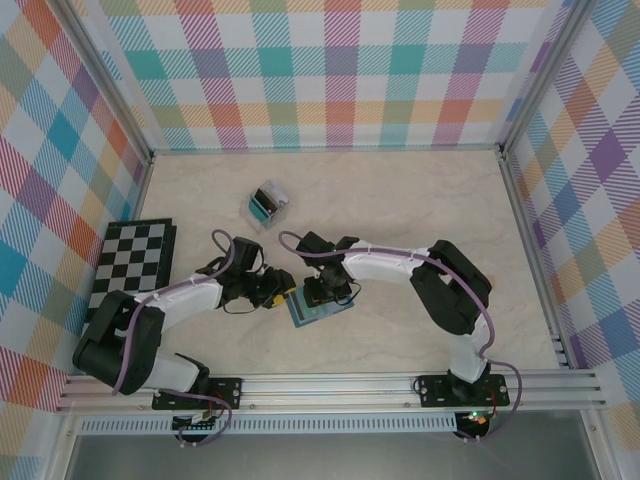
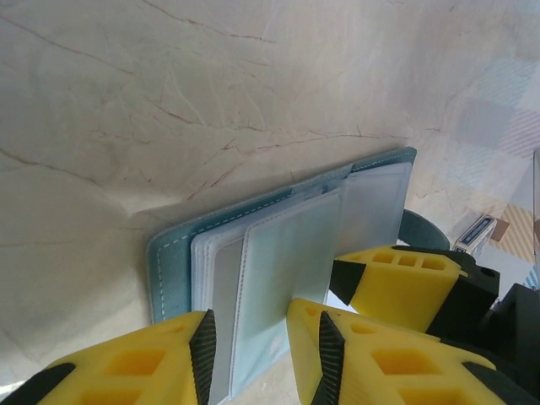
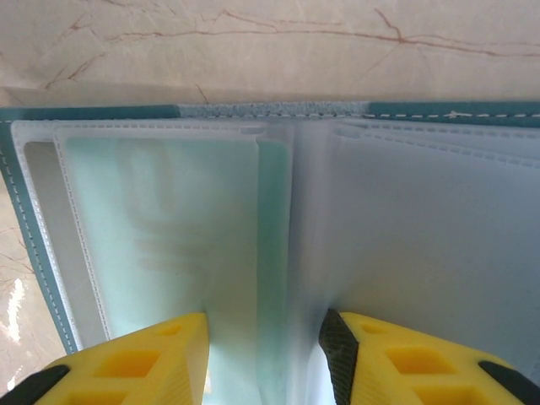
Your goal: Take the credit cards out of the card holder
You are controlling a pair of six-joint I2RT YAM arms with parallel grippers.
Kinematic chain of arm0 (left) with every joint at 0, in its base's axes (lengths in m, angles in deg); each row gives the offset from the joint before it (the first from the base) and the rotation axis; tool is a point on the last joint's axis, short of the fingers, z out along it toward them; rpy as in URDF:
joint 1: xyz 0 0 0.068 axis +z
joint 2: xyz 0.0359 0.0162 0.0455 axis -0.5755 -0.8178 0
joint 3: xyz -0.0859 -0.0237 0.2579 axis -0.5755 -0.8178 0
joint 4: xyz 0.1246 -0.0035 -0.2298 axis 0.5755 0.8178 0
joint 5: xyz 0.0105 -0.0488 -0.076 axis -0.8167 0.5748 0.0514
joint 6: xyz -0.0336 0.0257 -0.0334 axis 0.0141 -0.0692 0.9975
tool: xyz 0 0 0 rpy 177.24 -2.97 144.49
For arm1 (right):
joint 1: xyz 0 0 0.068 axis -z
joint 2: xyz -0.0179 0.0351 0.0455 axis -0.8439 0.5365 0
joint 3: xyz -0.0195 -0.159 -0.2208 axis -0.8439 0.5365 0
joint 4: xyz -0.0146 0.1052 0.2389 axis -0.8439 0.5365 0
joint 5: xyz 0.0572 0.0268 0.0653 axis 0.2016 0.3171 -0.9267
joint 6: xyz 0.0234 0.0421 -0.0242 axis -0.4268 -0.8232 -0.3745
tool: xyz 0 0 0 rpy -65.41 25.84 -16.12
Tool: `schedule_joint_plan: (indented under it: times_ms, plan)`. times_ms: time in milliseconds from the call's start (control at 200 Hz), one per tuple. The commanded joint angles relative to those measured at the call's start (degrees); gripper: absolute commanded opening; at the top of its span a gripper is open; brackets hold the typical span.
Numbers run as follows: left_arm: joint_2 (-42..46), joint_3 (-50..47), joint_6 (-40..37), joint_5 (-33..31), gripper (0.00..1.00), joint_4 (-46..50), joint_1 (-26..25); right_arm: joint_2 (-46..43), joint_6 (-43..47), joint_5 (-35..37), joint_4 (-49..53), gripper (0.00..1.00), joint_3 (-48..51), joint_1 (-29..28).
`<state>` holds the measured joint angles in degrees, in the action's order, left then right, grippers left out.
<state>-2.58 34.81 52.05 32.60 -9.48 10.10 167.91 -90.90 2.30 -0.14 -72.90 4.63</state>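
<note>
Card holder point(image 1: 308, 314) lies open on the table point(image 1: 420, 200) between the arms, left gripper point(image 2: 263, 359) and right gripper point(image 3: 263, 359) both astride its clear sleeves point(image 2: 287, 253), can't tell if either's pinching yet, so next I'd guess the mint card point(image 3: 160, 245) needs its edge nipped and slid out.

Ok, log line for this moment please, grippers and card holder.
card holder: open | left gripper: jaws apart astride clear sleeve | right gripper: jaws apart at centre fold | pale green card: inside sleeve

Your card holder point(image 2: 173, 278) looked like matt teal leatherette with pale stitching, and its sleeves point(image 3: 422, 236) were frosted soft plastic. The counter point(image 2: 211, 101) was smooth marble-look laminate. The fingers point(image 2: 380, 363) on your left claw point(image 2: 263, 342) were matt yellow plastic with black rubbery pads.
</note>
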Motion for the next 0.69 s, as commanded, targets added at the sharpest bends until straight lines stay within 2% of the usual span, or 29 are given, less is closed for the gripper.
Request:
schedule_joint_plan:
  times_ms: [0,690]
  plan:
    - [-1.78,2.11,0.31,2.02,0.37,-2.27,-1.31,2.16,-0.72,-0.42,1.67,0.43,3.05,0.24]
    - [-7.86,4.1,-1.76,0.06,0.38,0.53,-2.1,1.1,-1.86,-3.1,-0.42,0.43,5.17,1.1]
